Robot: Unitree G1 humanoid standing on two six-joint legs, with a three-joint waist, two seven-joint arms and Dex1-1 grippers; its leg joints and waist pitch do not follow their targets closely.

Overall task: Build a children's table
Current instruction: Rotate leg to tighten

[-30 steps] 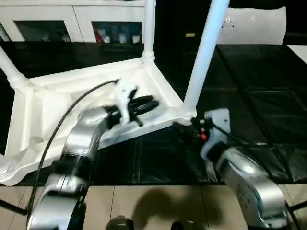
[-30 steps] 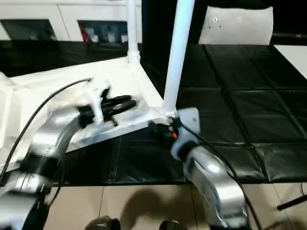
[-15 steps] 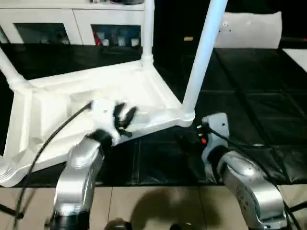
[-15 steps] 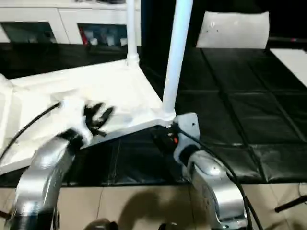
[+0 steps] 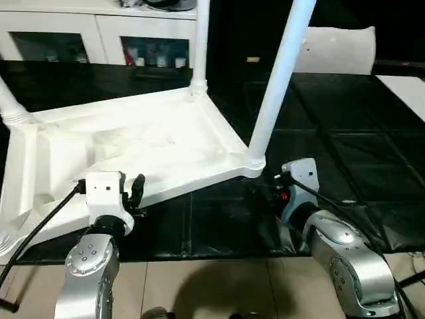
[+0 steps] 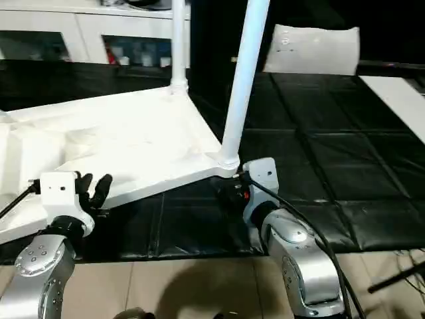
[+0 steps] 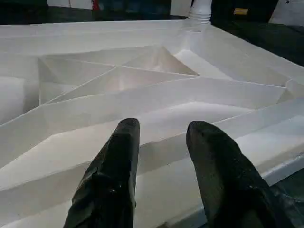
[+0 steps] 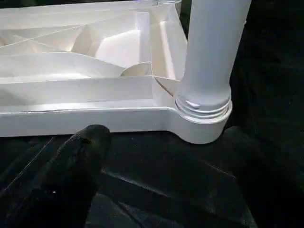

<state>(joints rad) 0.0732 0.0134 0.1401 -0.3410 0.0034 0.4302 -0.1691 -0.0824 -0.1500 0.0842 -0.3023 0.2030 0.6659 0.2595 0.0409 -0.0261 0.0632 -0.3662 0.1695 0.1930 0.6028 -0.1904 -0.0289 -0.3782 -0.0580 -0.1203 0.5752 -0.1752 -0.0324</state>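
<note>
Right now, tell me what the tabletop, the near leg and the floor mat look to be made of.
Tabletop: apparently moulded white plastic, semi-gloss; its upturned underside shows cast ribs and soft highlights.
Near leg: a smooth white tube, probably plastic too, with a ridged collar at its socket; metal cannot be ruled out.
Floor mat: black, shiny, creased and seamed, likely vinyl or a similar sheet.

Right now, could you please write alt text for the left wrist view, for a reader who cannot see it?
The left pincer, its two black fingers apart and holding nothing, hovers just above the near edge of the upturned white tabletop. Raised ribs cross the underside in triangles, and the base of one leg stands in a far corner socket.
</note>
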